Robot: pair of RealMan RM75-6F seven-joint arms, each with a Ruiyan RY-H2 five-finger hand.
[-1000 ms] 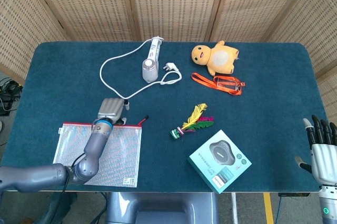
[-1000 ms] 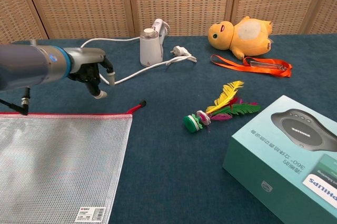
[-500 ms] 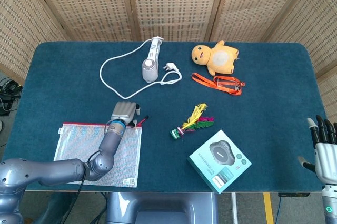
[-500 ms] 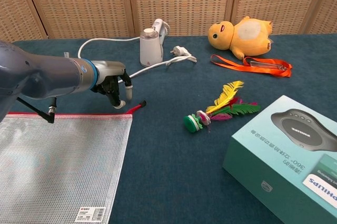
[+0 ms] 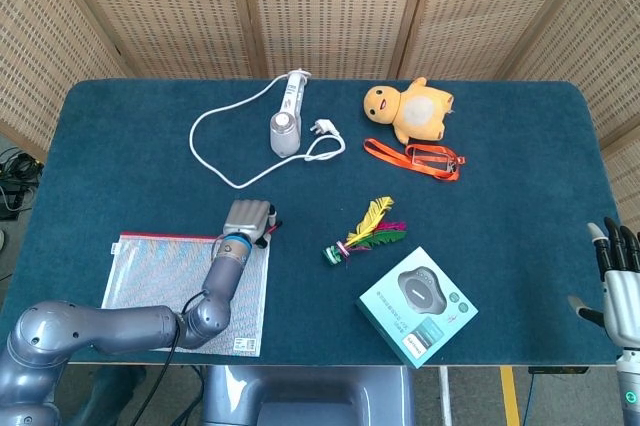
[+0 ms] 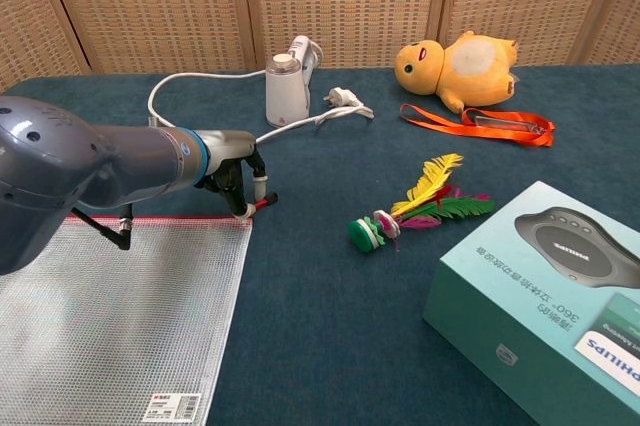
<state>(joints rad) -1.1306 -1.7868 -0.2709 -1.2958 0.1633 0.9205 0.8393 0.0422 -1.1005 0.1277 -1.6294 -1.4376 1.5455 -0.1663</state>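
A clear mesh zip pouch (image 5: pixel 150 286) with a red zip edge lies at the table's front left, also in the chest view (image 6: pixel 100 316). Its red zipper pull (image 6: pixel 263 203) sticks out at the top right corner. My left hand (image 5: pixel 247 220) hangs over that corner with its fingers (image 6: pixel 245 186) curled down, the tips touching the pull. Whether the pull is pinched is hidden. My right hand (image 5: pixel 617 276) stays beyond the table's right front edge, fingers spread, holding nothing.
A feather shuttlecock (image 5: pixel 362 233) lies mid-table with a teal boxed speaker (image 5: pixel 416 304) in front of it. Further back are a white appliance with its cord (image 5: pixel 284 126), a yellow plush (image 5: pixel 412 109) and an orange lanyard (image 5: pixel 415 157).
My left hand has moved right and nearer along the pouch's top edge until its fingertips reached the red pull. The right hand has shifted slightly right at the frame edge.
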